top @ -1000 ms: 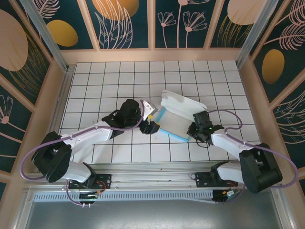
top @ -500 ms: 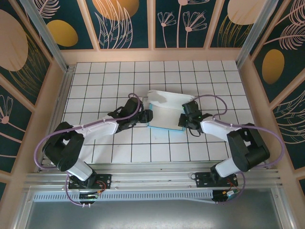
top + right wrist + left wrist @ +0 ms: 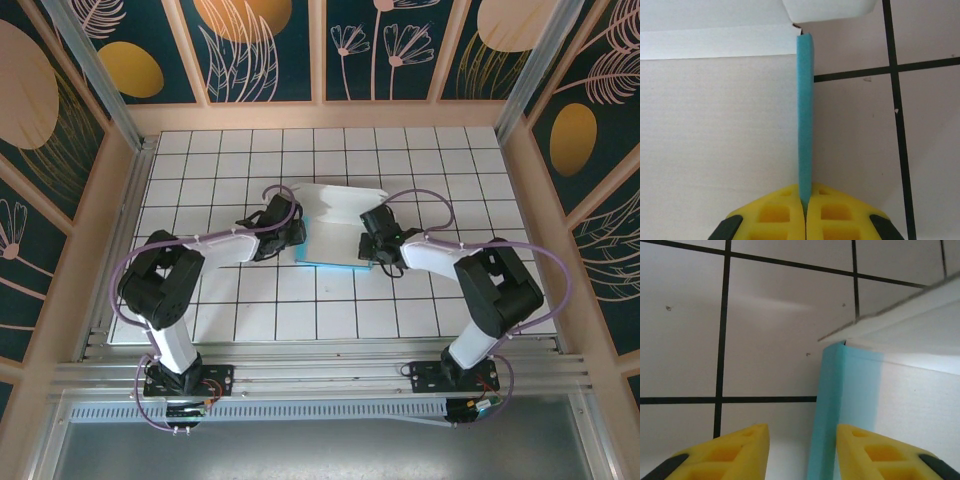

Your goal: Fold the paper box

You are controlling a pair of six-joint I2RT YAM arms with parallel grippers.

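The paper box (image 3: 335,238) lies on the tiled floor near the middle, pale inside, with a white flap (image 3: 335,200) raised along its far side and a turquoise edge at the front. My left gripper (image 3: 298,238) is at its left end. In the left wrist view the yellow fingers (image 3: 725,452) stand apart around the upright turquoise side wall (image 3: 827,405), which runs close to the right finger. My right gripper (image 3: 372,248) is at the box's right end. Its gripper (image 3: 805,200) is shut on the right turquoise side wall (image 3: 805,125), which stands on edge.
The white tiled table (image 3: 250,310) is fenced by patterned walls on three sides. A metal rail (image 3: 320,385) with the arm bases runs along the near edge. Purple cables loop over both arms.
Both arms reached farther in and the box slid away from me, turning from tilted to square. The left jaws narrowed around the left wall. The right gripper closed on its wall.
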